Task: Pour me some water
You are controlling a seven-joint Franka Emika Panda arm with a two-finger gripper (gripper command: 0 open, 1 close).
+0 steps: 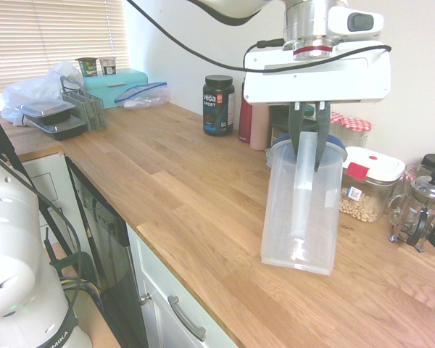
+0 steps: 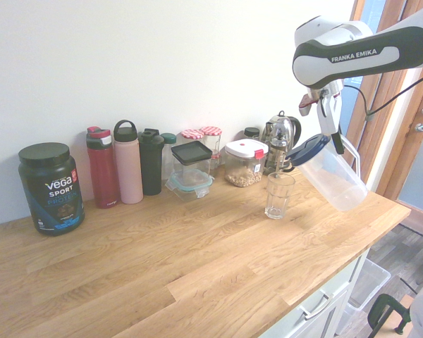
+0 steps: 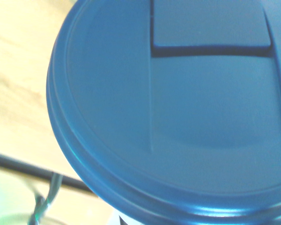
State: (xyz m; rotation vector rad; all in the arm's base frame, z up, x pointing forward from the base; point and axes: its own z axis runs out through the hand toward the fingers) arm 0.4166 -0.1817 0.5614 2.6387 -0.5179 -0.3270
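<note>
My end effector point(image 1: 309, 145) is clamped on the handle of a clear plastic pitcher point(image 1: 302, 206) with a blue lid point(image 2: 309, 149). I hold it tilted above the table point(image 2: 197, 260), lid end toward 1 clear drinking glass point(image 2: 278, 195) standing just beside it, near the jars.
</note>
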